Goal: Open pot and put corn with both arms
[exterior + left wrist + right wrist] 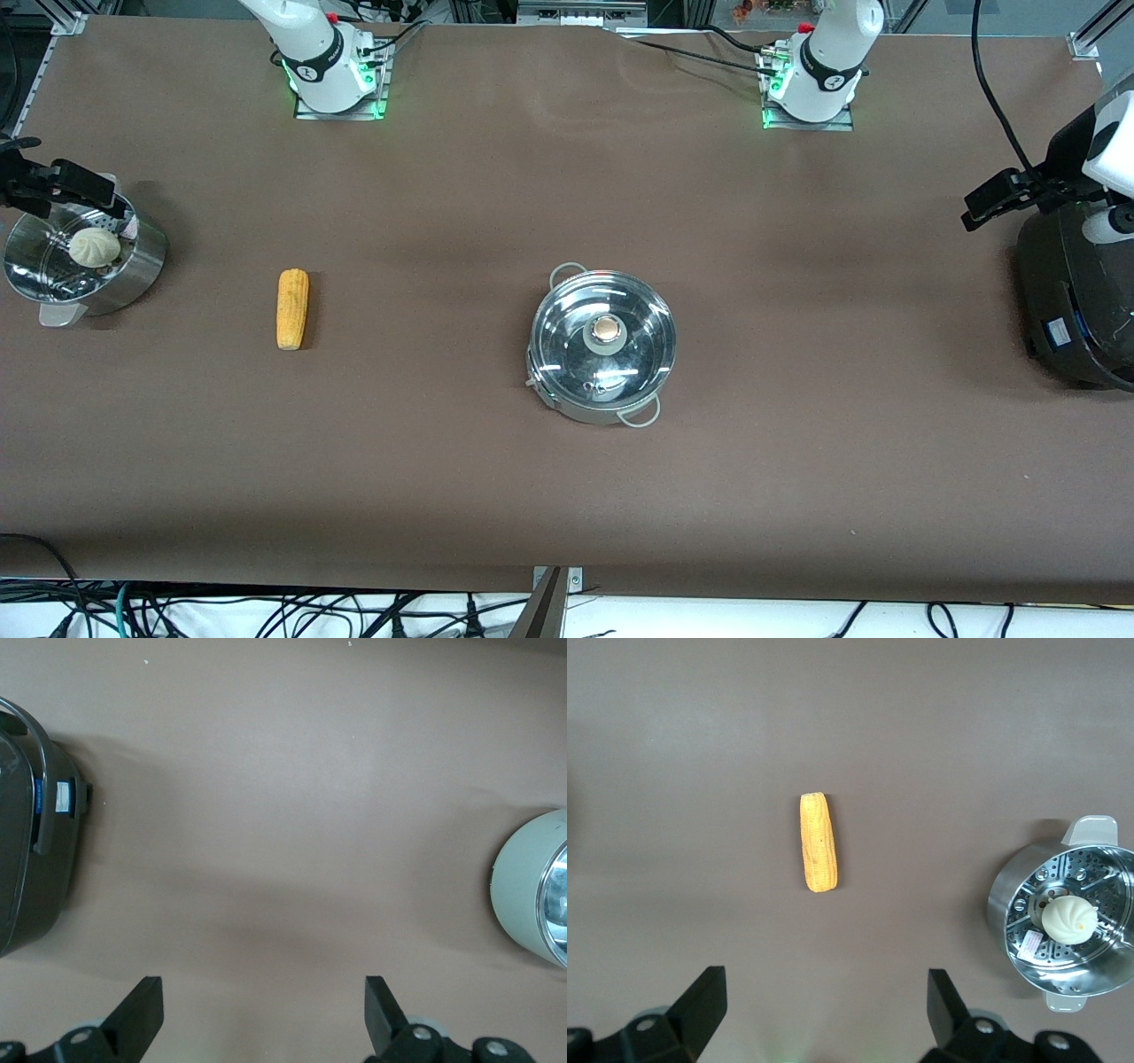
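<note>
Nothing started yet: pot (603, 345) sits mid-counter w/ glass lid (605, 335) on, tan knob (606, 330) dead centre, and the corn (292, 308) lies flat on the counter (567, 461) toward the right arm's end, between pot and steamer (84, 257). Left gripper (264, 1010) hangs high over the left arm's end by the black cooker (1076, 301), jaws spread wide, holding nothing; right gripper (825, 1008) hangs over the steamer w/ its white bun (94, 245), jaws also wide apart and empty, corn in plain sight in its wrist view. Step in hand, I'd say: lid off first. Left arm should come straight down on the knob, pinch it square, lift vertical so the lid doesn't drag on the rim, then park it on bare counter well apart from the pot. Right arm meanwhile: line jaws across the cob's width near its middle, since it's round and could roll if nudged from one end. Cob looks abt half as long as the pot is wide, so lower it level, no tilt. Surface: plain brown mat, no clutter btwn corn and pot. Room: cables along the front edge, alu framing at the corners.
</note>
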You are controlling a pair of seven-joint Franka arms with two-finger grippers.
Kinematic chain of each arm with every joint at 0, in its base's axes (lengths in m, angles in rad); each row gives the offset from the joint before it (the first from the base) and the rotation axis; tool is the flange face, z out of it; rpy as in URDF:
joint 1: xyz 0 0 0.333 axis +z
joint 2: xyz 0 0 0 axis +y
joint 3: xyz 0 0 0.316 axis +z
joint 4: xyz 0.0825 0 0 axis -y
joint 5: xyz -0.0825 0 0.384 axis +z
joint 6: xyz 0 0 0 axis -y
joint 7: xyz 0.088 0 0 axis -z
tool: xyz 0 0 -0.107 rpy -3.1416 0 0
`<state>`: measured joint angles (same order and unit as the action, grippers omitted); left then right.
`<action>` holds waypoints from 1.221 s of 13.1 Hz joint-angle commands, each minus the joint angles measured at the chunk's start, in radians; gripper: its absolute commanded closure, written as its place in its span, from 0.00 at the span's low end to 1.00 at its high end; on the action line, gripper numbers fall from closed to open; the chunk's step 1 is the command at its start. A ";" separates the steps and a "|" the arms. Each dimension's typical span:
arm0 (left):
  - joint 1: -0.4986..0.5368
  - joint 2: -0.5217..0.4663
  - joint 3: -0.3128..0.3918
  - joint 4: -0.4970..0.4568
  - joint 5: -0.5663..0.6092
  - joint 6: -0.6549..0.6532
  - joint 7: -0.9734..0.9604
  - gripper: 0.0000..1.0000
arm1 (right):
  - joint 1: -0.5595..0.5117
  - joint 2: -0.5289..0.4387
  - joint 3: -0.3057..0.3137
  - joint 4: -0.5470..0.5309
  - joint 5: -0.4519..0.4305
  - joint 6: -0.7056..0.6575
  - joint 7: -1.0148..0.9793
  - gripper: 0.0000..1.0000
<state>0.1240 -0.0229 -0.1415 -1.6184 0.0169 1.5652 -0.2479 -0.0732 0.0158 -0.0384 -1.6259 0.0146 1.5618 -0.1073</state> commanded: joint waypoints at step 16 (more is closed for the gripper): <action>0.002 0.029 -0.006 0.026 -0.048 -0.076 0.071 0.00 | 0.013 0.015 0.035 0.000 -0.019 -0.023 0.011 0.00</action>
<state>0.1239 -0.0042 -0.1425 -1.6182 -0.0125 1.5127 -0.2280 -0.0707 0.0178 -0.0146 -1.6262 0.0140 1.5491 -0.1073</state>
